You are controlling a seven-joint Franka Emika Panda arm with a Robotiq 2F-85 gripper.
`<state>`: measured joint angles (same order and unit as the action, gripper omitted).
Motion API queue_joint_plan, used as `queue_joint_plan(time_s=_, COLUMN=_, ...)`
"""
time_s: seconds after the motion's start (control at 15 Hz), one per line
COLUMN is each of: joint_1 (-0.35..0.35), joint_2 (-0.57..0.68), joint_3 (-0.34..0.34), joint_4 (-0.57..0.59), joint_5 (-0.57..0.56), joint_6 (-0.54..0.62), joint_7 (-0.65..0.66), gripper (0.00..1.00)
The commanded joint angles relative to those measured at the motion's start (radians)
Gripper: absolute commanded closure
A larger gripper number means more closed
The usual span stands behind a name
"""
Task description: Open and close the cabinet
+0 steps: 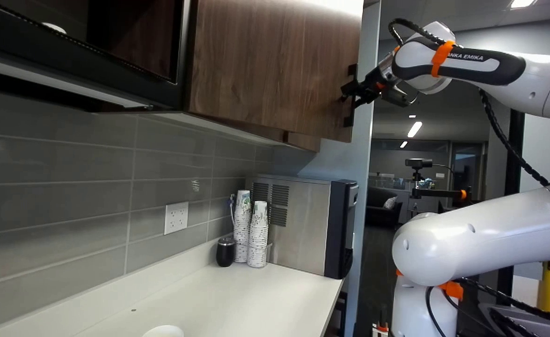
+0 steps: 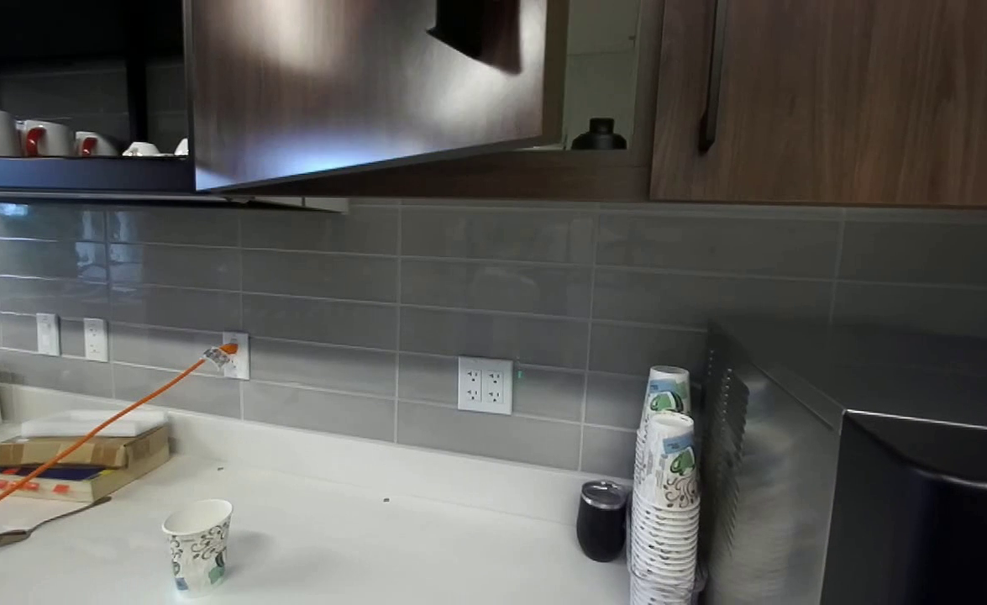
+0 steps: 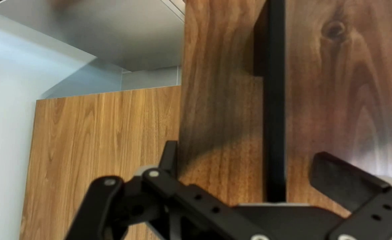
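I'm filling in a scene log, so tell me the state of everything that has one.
Cabinet door: partly open
Neighbouring cabinet door: shut
Gripper: open, door handle between its fingers
Single paper cup: upright
Stacked paper cups: nested upside down
Black tumbler: upright, lid on
Orange cord: plugged in
Four-socket outlet: nothing plugged in

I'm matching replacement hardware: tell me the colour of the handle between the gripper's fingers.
The handle is black, showing best in the wrist view.

White lettering (image 1: pixel 465 56) reading "ANKA EMIKA" stands on the black trim (image 1: pixel 511 70) of the Panda arm (image 1: pixel 537 79), just beside the orange strap (image 1: pixel 441 59).
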<state>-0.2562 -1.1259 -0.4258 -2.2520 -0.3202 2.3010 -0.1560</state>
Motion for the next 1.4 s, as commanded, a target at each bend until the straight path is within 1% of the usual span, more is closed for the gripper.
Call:
queue_joint_plan(time_s=0.0, joint_1=0.045, joint_2=0.129, joint_3=0.050, joint_4=0.084, joint_5=0.061, joint_6=0.072, joint_7=0.041, gripper=0.00)
queue_joint_plan(time_s=0.4, joint_1=0.055, joint_2=0.280, joint_3=0.068, joint_4=0.167, joint_5=0.115, joint_6=0.122, joint_7=0.046, gripper=0.00)
queue_joint_plan(time_s=0.8, joint_1=0.058, joint_2=0.401, joint_3=0.082, joint_4=0.251, joint_5=0.184, joint_6=0.159, joint_7=0.052, gripper=0.00)
queue_joint_plan(time_s=0.93, joint_1=0.080, joint_2=0.437, joint_3=0.107, joint_4=0.290, joint_5=0.228, joint_6=0.181, joint_7=0.066, gripper=0.00)
queue_joint_plan(time_s=1.07, joint_1=0.070, joint_2=0.468, joint_3=0.107, joint_4=0.322, joint_5=0.240, joint_6=0.177, joint_7=0.061, gripper=0.00)
queue_joint_plan(time_s=1.2, joint_1=0.071, joint_2=0.487, joint_3=0.101, joint_4=0.310, joint_5=0.256, joint_6=0.191, joint_7=0.055, gripper=0.00)
queue_joint_plan(time_s=1.27, joint_1=0.052, joint_2=0.485, joint_3=0.113, joint_4=0.337, joint_5=0.250, joint_6=0.153, joint_7=0.063, gripper=0.00)
queue_joint_plan(time_s=1.33, joint_1=0.046, joint_2=0.491, joint_3=0.114, joint_4=0.342, joint_5=0.249, joint_6=0.163, joint_7=0.066, gripper=0.00)
